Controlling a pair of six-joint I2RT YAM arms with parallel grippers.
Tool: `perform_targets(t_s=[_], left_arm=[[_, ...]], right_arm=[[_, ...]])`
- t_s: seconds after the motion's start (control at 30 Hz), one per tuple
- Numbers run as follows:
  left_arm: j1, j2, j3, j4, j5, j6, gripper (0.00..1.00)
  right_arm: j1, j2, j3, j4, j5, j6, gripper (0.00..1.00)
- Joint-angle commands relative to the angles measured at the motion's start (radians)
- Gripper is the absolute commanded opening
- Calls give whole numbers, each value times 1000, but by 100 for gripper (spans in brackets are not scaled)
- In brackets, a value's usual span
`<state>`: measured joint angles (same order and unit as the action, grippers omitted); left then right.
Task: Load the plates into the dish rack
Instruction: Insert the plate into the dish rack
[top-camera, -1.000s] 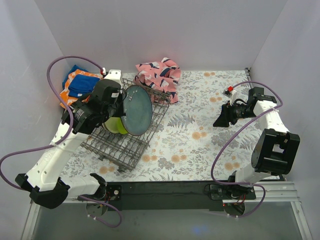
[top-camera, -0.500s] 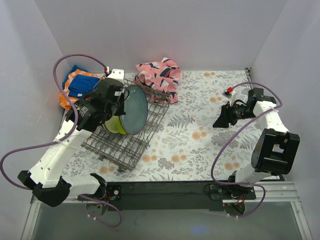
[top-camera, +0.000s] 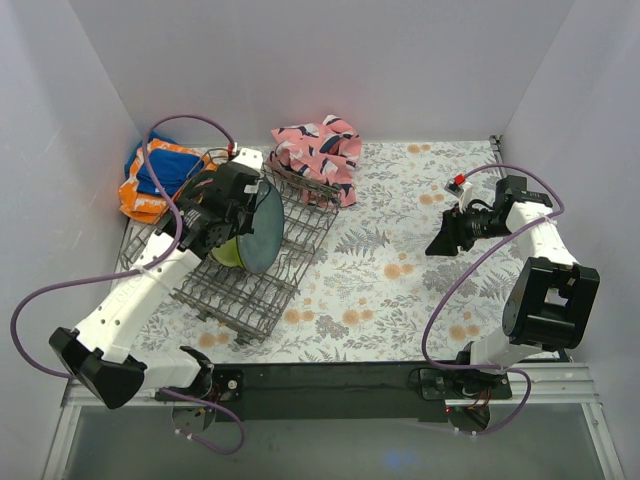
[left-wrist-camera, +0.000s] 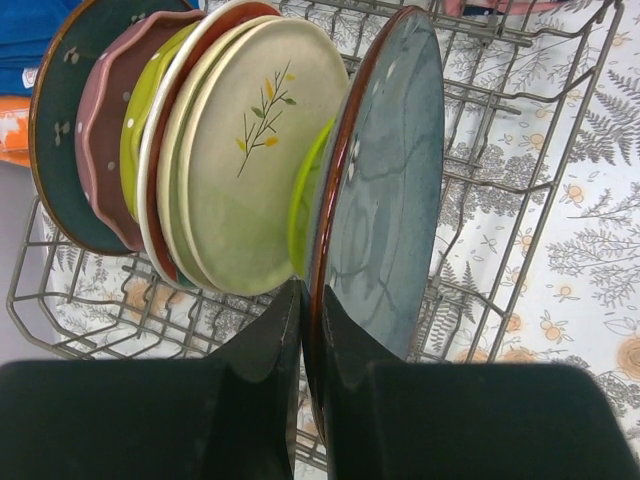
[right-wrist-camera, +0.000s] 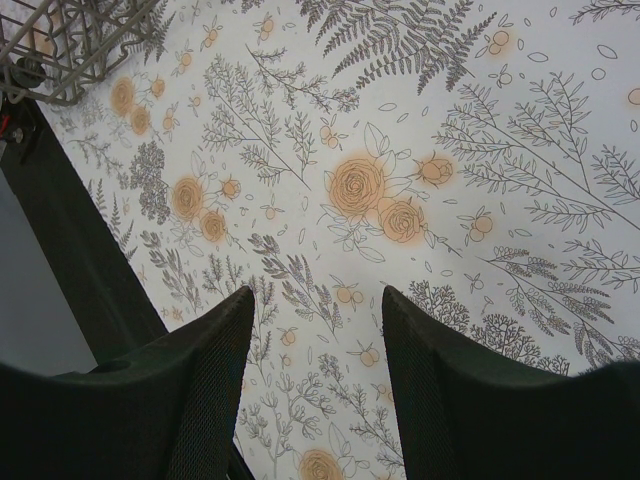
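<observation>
The grey wire dish rack stands at the left of the table, and it also shows in the left wrist view. My left gripper is shut on the rim of a blue plate with a brown edge, held upright over the rack; that plate also shows in the top view. Several plates stand on edge beside it: a cream leaf-patterned one, a lime one, a pink one and a dark one. My right gripper is open and empty above the floral tablecloth, far right.
A pink patterned cloth lies behind the rack. Orange and blue cloths lie at the back left. White walls enclose the table. The dark front rail runs between the arm bases.
My left gripper has lowered the blue plate a little, turning it more edge-on and closer to the standing plates. The right arm has not moved.
</observation>
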<state>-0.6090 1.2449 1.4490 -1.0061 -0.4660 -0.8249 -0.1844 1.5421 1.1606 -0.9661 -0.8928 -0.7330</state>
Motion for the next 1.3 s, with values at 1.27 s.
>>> perform_targets(t_s=[1.27], left_arm=[[48, 13, -265, 383, -16, 156, 0]], right_arm=[[3, 10, -7, 9, -11, -2, 61]])
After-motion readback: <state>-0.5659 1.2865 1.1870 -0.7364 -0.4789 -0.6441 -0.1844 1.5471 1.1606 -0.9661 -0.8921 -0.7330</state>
